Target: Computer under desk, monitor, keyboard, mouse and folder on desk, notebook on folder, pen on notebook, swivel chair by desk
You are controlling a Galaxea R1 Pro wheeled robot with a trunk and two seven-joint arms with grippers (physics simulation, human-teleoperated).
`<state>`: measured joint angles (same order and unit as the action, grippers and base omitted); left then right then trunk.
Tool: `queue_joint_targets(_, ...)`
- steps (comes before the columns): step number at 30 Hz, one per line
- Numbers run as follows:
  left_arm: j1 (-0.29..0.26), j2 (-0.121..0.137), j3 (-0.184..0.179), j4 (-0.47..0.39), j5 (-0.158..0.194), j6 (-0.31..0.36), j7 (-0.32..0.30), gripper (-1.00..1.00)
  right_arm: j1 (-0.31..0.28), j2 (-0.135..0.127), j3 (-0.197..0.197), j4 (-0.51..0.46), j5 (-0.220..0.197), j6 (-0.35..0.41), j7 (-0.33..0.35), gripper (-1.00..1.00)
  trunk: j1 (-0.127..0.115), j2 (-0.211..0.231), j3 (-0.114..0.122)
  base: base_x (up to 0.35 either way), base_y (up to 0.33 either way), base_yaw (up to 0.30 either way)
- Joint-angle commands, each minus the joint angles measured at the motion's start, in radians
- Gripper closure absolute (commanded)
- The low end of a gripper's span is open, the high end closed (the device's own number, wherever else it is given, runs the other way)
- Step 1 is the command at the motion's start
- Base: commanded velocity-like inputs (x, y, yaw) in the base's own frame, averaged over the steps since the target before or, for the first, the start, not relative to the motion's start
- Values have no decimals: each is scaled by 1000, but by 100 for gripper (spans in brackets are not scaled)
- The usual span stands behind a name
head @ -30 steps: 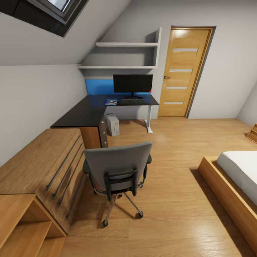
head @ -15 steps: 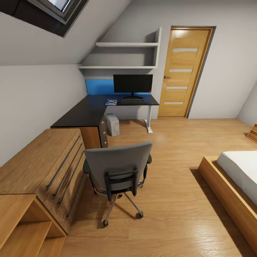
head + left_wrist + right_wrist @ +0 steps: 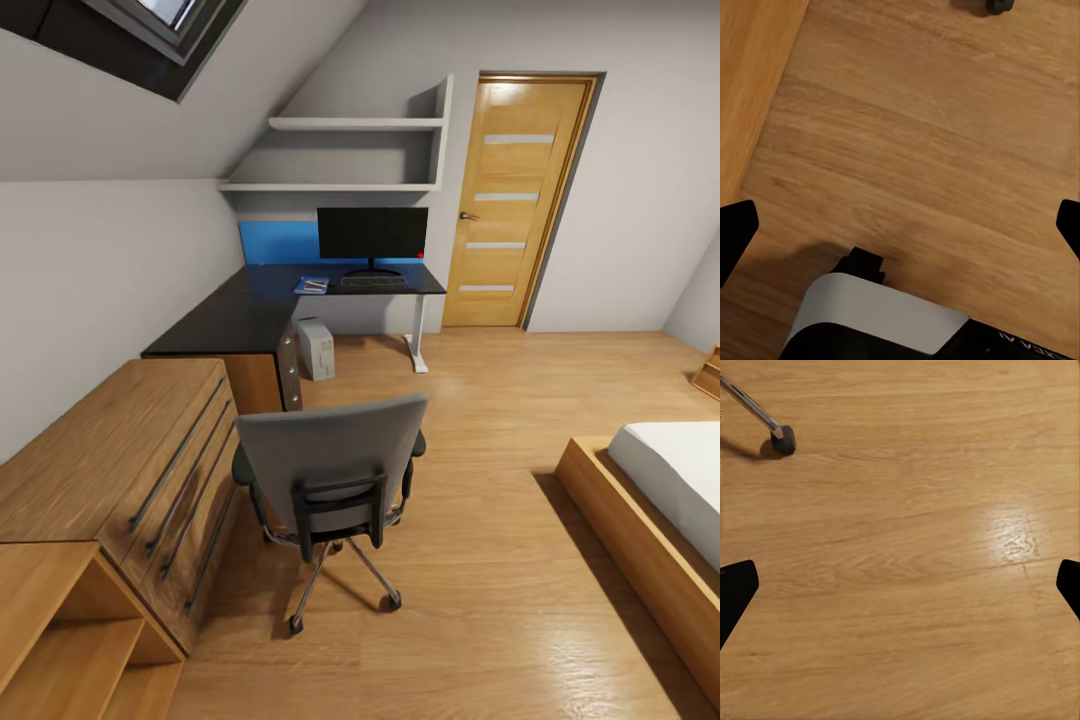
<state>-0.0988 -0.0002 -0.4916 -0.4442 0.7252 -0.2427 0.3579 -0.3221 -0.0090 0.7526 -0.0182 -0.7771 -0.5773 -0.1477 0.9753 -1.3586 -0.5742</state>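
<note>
The grey swivel chair (image 3: 330, 468) stands on the floor in front of me with its back toward me, which hides its seat. Beyond it is the black L-shaped desk (image 3: 235, 318). On the desk's far end are the monitor (image 3: 372, 233) and, in front of it, the keyboard (image 3: 372, 283). A blue folder (image 3: 311, 286) lies left of the keyboard with something small and pale on it. At this distance I cannot make out the mouse, notebook or pen. The computer (image 3: 316, 349) sits under the desk. My left gripper (image 3: 900, 229) and right gripper (image 3: 900, 585) hang open over bare floor.
A low wooden dresser (image 3: 110, 470) and an open shelf unit (image 3: 60, 640) line the left wall. A bed (image 3: 650, 500) is at the right and a door (image 3: 510, 200) at the back. A chair caster (image 3: 783, 439) lies in the right wrist view.
</note>
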Motion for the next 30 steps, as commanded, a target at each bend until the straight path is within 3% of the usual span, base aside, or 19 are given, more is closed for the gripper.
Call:
queue_joint_targets(1,-1,-2,-8,0,8,-5,7,-100,0,0,9,-2,0,1,-9,-100,4,-8,-4,0,0,0)
queue_joint_targets(5,-1,-30,-8,2,7,-4,10,-100,0,1,10,-2,0,1,-9,-100,19,-36,-17,0,0,0)
queue_joint_targets(14,-1,-32,-5,2,6,-3,10,-100,0,1,10,-2,-1,1,-9,-100,54,-99,-45,0,0,0)
queue_joint_targets(30,-1,-21,-4,4,2,-6,4,-100,0,1,10,-2,-1,1,-10,-100,54,-99,-45,0,18,0)
